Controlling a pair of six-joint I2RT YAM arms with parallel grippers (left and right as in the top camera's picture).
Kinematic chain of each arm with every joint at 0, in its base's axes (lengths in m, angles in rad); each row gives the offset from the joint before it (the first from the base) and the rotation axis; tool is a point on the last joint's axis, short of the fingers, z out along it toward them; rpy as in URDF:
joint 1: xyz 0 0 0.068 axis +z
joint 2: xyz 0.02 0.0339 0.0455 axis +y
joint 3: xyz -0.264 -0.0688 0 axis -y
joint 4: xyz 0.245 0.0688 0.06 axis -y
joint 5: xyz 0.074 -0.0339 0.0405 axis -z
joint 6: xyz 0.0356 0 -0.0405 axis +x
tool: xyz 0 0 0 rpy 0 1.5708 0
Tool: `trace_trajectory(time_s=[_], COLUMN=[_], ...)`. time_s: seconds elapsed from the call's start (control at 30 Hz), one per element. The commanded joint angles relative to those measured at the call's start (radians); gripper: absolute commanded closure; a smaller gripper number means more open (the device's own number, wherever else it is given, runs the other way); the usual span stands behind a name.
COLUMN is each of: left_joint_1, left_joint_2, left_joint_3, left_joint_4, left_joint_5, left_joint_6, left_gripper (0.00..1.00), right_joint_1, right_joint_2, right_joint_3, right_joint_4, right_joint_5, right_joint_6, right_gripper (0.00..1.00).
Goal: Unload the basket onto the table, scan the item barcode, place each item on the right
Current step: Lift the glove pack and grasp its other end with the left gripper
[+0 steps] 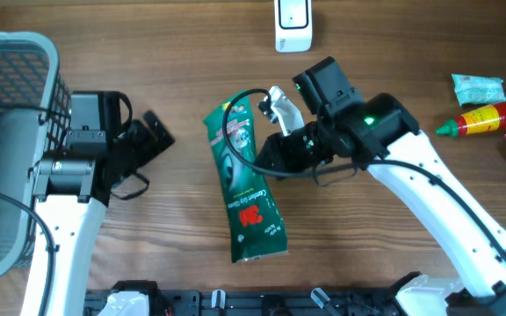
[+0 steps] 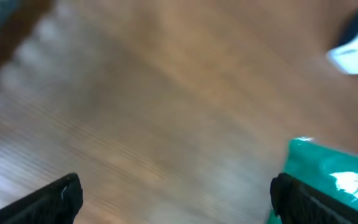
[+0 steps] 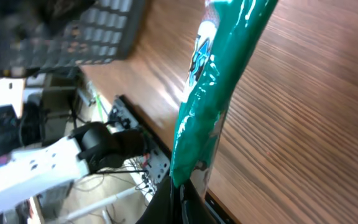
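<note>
1. While the right end effector (image 1: pixel 269 151) has its jaws pinched shut on the long edge of the green packet (image 1: pixel 246 197), that packet sits at the middle of the frame over the table (image 1: pixel 174 61). I can't tell whether its lower end rests on the wood.
2. The left end effector (image 1: pixel 152 140) is spread wide at centre left, holding nothing, just beside the basket (image 1: pixel 25 53). It's on its way to take hold of the packet too.
3. The white scanner (image 1: pixel 292 25) is at the top centre edge, well apart from the packet. To my eye, the job now is to carry the packet up the frame towards it.
4. No barcode shows on the printed face turned to the overhead camera, so it is probably on the back. Rolling the wrist to bring the other side to the scanner's window looks sensible.
5. The packet looks like limp film held by a thin pinch. Slow, steady travel should keep it from flopping or slipping.
6. Hold it flat and still before the window, not tilted away.
</note>
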Motion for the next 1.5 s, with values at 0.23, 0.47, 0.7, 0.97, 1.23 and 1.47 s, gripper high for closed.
trace_trajectory(time_s=[0.23,0.47,0.7,0.97,1.23,1.47], left_joint_1=[0.006,0.006,0.006,0.006,0.008,0.066], left_joint_2=[0.0,-0.008,-0.014,-0.016,-0.016,-0.016], left_joint_3=[0.001,0.001,0.001,0.001,0.001,0.001], left_joint_4=[0.28,0.475,0.584,0.778,0.777,0.778], left_joint_5=[0.489,0.754,0.892,1.052,1.054,1.049], left_joint_6=[0.012,0.012,0.012,0.004,0.005,-0.089], left_gripper=[0.0,0.0,0.0,0.28,0.96,0.96], right_joint_1=[-0.138,-0.163,-0.197,-0.197,-0.198,-0.198], right_joint_2=[-0.186,-0.182,-0.18,-0.135,-0.083,-0.081], right_joint_3=[0.002,0.002,0.002,0.002,0.002,0.002], right_joint_4=[0.197,0.295,0.473,0.488,0.439,0.235], right_joint_5=[-0.221,-0.231,-0.321,-0.343,-0.24,0.405], right_joint_6=[-0.015,0.027,0.108,0.133,0.129,0.041], right_gripper=[0.96,0.96,0.96,0.96,0.95,0.0])
